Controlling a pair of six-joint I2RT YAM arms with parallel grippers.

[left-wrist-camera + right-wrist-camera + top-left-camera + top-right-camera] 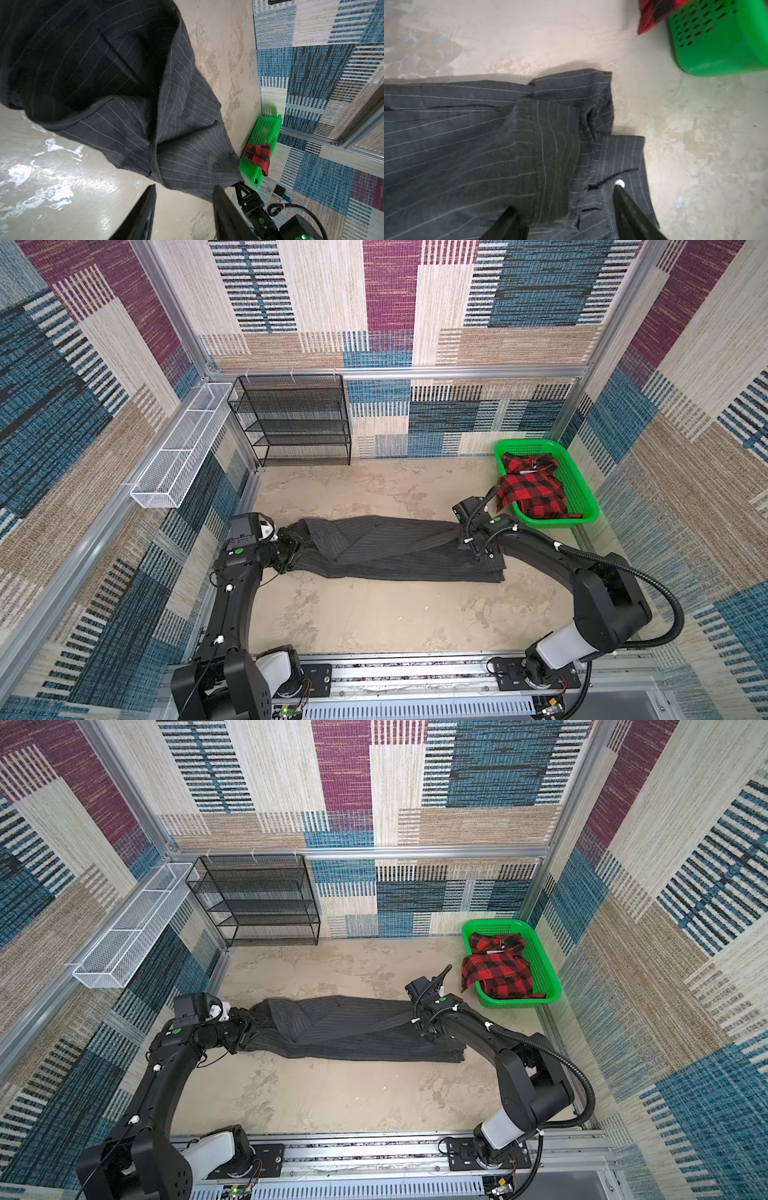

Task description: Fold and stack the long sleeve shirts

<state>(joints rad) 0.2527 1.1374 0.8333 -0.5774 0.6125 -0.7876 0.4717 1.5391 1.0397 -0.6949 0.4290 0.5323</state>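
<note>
Grey shirt (395, 547) lies half-folded just outside the green basket (548, 524); checked shirt (532, 489) sits inside, unfolded, I'd judge. Right gripper (563, 197) gapes over the cuff (623, 162); whether the left gripper (185, 187) grips, I can't tell.

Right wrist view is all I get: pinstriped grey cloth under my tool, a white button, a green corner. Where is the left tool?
Observer: The left tool sits at the opposite end of the grey shirt, jaws apart.
Operator: How does the shirt lie overall?
Observer: As one long narrow band across the table, a sleeve-like strip crossing it diagonally.
Operator: That red cloth by the basket?
Observer: The red check shirt is bunched in the green basket, one corner hanging over the rim.
</note>
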